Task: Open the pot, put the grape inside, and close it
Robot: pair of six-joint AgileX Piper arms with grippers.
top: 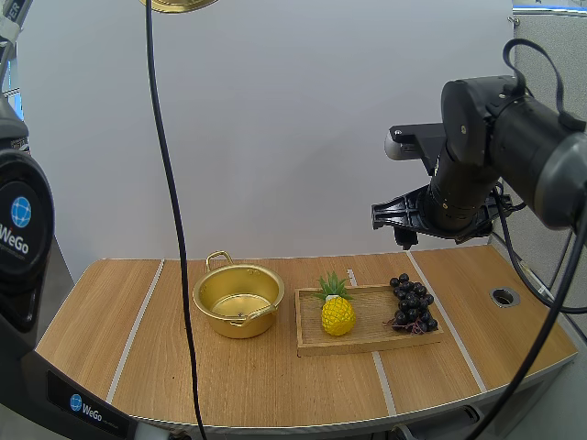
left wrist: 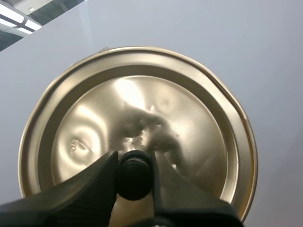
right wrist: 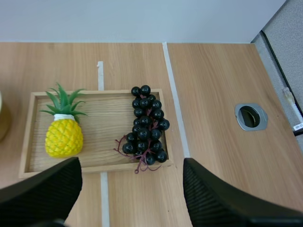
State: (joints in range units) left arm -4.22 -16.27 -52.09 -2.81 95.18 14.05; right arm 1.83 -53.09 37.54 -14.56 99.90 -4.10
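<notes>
The gold pot (top: 238,301) stands uncovered on the table, left of the wooden tray (top: 367,341). Its gold lid (left wrist: 142,113) is held up high; my left gripper (left wrist: 135,176) is shut on the lid's black knob (left wrist: 135,182). The lid's edge (top: 183,5) peeks in at the top of the high view. A dark bunch of grapes (right wrist: 147,125) lies at the tray's right end (top: 411,302). My right gripper (right wrist: 131,187) hangs open well above the tray, fingers wide apart, with the grapes showing between them. In the high view it (top: 404,222) is high over the grapes.
A yellow toy pineapple (top: 337,310) with green leaves lies in the tray (right wrist: 33,137) left of the grapes. A round metal cable hole (right wrist: 251,117) is set in the table to the right. White tape lines (right wrist: 173,94) cross the wooden top.
</notes>
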